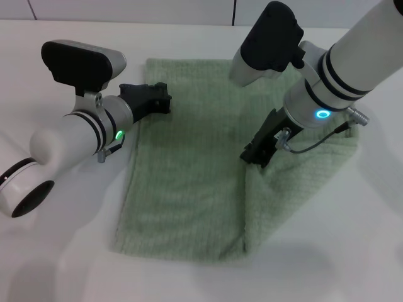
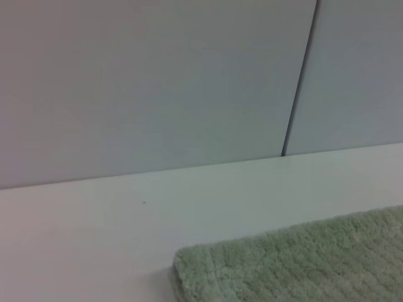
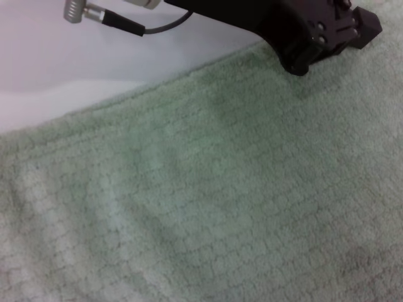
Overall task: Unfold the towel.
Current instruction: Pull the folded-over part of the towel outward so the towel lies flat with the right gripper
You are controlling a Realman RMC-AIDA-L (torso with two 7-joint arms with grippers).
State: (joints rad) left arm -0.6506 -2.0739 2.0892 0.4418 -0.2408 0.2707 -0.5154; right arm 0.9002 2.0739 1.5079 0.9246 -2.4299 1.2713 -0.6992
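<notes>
The white desk (image 1: 56, 251) carries the pale green towel (image 1: 189, 170), which lies mostly flat at its middle, though the strip on the robot's right is doubled over into a raised fold. The right gripper (image 1: 257, 154) presses down at the inner edge of that fold; whether its jaws are closed on cloth cannot be told. The left gripper (image 1: 157, 99) hovers at the towel's far left edge, its jaws' state likewise unclear.

I see soft, even overhead light, faint shadows beneath both arms on the table (image 1: 189, 283), wrist views slightly blurred
</notes>
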